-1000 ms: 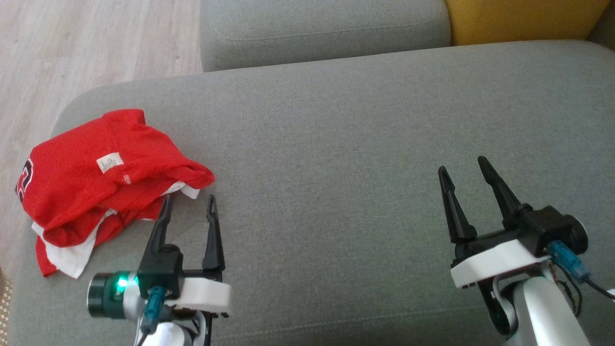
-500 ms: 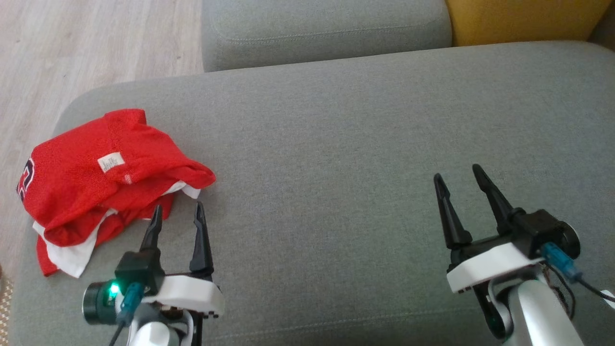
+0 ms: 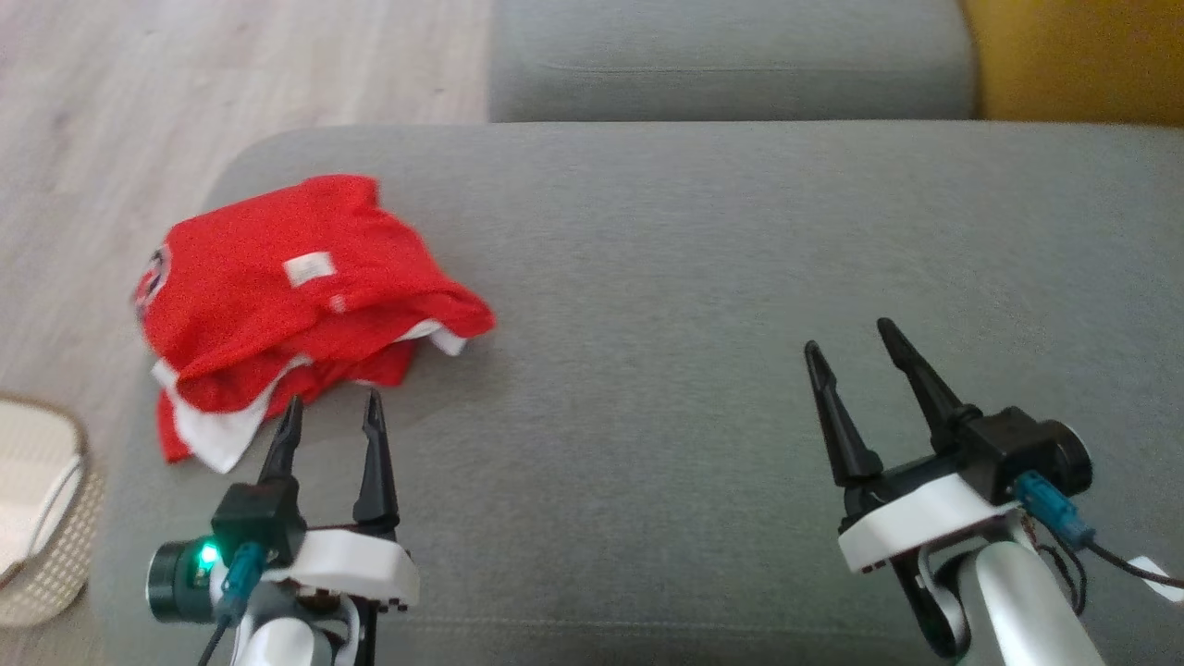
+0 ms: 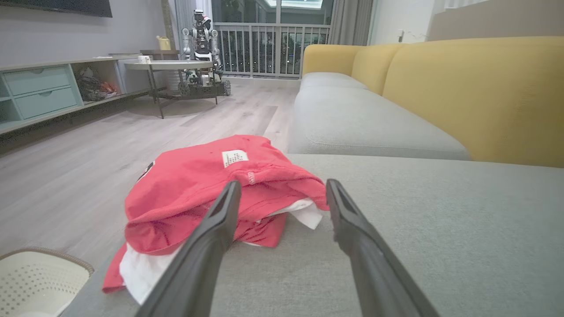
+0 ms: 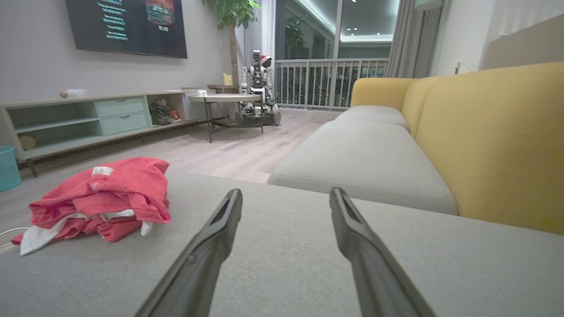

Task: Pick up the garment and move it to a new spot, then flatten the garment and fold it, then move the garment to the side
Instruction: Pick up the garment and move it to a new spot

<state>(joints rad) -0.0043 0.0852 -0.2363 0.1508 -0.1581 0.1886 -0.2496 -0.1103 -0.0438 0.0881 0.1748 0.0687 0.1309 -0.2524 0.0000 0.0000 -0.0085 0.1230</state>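
Crumpled red-and-white garment [image 3: 296, 287] lies at the left end of a grey sofa cushion [image 3: 703, 259].
The left gripper [image 3: 333, 409], jaws spread and empty, points at its near edge, fingertips just beside the cloth. The right gripper [image 3: 849, 333], likewise released, hovers well apart.

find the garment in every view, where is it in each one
Head view: garment at upper left, on the couch's left end, just beyond the left gripper.
Left wrist view: left of centre, middle height, straight ahead.
Right wrist view: far left, middle height.
Shared landmark: the white label on top of the garment, also in the left wrist view and the right wrist view.
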